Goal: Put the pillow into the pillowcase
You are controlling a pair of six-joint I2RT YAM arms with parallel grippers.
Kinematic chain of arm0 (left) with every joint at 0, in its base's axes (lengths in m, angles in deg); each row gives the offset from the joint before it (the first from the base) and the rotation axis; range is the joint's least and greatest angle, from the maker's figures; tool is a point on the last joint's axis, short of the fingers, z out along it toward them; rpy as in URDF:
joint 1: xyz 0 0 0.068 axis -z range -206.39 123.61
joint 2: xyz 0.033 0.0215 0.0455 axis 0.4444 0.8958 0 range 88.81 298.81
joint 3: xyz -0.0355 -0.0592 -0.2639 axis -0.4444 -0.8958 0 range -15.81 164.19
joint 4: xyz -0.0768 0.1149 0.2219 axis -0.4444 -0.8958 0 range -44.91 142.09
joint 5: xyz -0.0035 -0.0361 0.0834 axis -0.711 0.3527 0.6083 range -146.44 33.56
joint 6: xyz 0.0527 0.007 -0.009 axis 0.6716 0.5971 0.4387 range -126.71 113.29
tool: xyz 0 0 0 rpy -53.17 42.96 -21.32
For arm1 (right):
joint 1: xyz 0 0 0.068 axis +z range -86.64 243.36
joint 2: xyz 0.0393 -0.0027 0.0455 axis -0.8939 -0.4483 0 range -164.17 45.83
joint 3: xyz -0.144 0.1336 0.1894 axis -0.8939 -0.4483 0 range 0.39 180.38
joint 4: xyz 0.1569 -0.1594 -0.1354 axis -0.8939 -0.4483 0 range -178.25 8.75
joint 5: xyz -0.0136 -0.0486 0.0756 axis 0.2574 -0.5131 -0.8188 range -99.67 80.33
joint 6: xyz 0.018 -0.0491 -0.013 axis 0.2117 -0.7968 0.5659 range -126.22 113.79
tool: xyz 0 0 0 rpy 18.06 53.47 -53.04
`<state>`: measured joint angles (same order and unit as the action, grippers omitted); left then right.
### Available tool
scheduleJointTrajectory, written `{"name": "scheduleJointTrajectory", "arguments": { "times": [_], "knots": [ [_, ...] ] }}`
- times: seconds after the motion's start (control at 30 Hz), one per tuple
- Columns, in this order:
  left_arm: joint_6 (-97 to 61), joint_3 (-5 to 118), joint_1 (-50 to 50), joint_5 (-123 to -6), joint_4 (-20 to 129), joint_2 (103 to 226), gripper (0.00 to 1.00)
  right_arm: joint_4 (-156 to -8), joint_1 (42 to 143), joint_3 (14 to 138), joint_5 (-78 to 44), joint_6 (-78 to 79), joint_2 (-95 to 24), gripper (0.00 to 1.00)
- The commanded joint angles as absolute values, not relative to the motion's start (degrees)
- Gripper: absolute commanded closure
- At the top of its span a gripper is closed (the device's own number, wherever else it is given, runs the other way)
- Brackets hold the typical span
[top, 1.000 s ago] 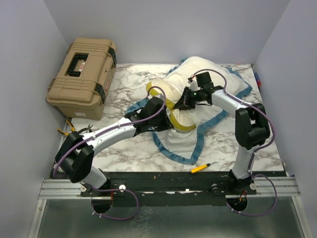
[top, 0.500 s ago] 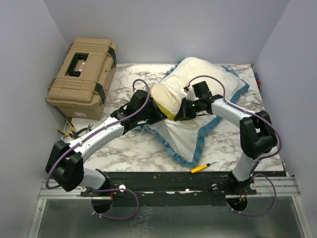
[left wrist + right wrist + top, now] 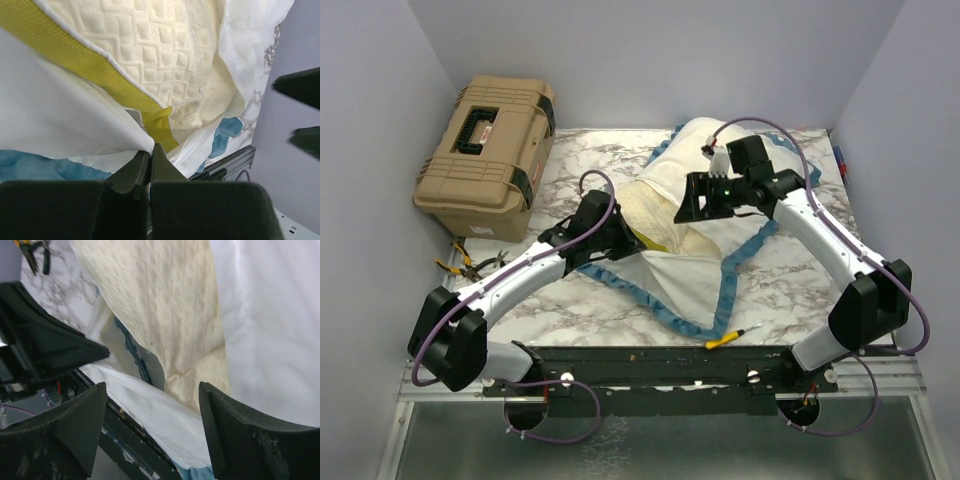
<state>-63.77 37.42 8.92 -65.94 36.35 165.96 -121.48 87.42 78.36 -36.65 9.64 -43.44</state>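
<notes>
The cream quilted pillow (image 3: pixel 655 205) with its mustard band (image 3: pixel 80 60) lies at mid-table, its far end inside the pillowcase (image 3: pixel 685 275). The case shows a white inside and blue ruffled trim. My left gripper (image 3: pixel 630 243) is shut on the white edge of the pillowcase (image 3: pixel 65 115) at the mouth, just under the pillow's yellow band; its fingertips meet (image 3: pixel 149 150). My right gripper (image 3: pixel 691 203) hangs open above the pillow (image 3: pixel 165 305) with nothing between its fingers (image 3: pixel 152 390); the white pillowcase fabric (image 3: pixel 270 315) lies to its right.
A tan hard case (image 3: pixel 485 155) stands at the back left. Pliers (image 3: pixel 455 263) lie beside its front corner. A yellow-handled screwdriver (image 3: pixel 730 338) rests near the front edge. The pillowcase's blue trim (image 3: pixel 725 290) trails toward the front.
My right gripper has opened, let go of the pillow and lifted back toward the far right. My left gripper stays shut on the case edge, drawn slightly left.
</notes>
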Motion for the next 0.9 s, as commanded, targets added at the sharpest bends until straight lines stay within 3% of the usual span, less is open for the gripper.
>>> {"name": "scheduleJointTrajectory", "arguments": {
  "times": [0.0, 0.3, 0.47, 0.7, 0.87],
  "knots": [
    [-63.2, 35.4, 8.6, -64.7, 35.6, 163.1, 1.0, -117.7, 87.7, 83.5, -35.2, 9.0, -44.1, 0.21],
    [-64.8, 33.1, 8.7, -63.4, 35.6, 161.7, 1.0, -108.4, 91.2, 95.5, -48.2, 13.5, -58.9, 0.31],
    [-66.2, 31.1, 8.6, -62.9, 35.6, 160.0, 1.0, -107.3, 95.8, 101.7, -49.2, 15.3, -66.9, 0.31],
    [-67.4, 28.7, 8.6, -61.4, 35.6, 156.8, 1.0, -105.9, 97.9, 100.8, -50.0, 19.0, -73.0, 0.6],
    [-67.3, 28.5, 8.6, -57.1, 33.1, 154.0, 1.0, -117.2, 97.9, 100.8, -32.3, 15.8, -73.5, 0.69]
  ]
}}
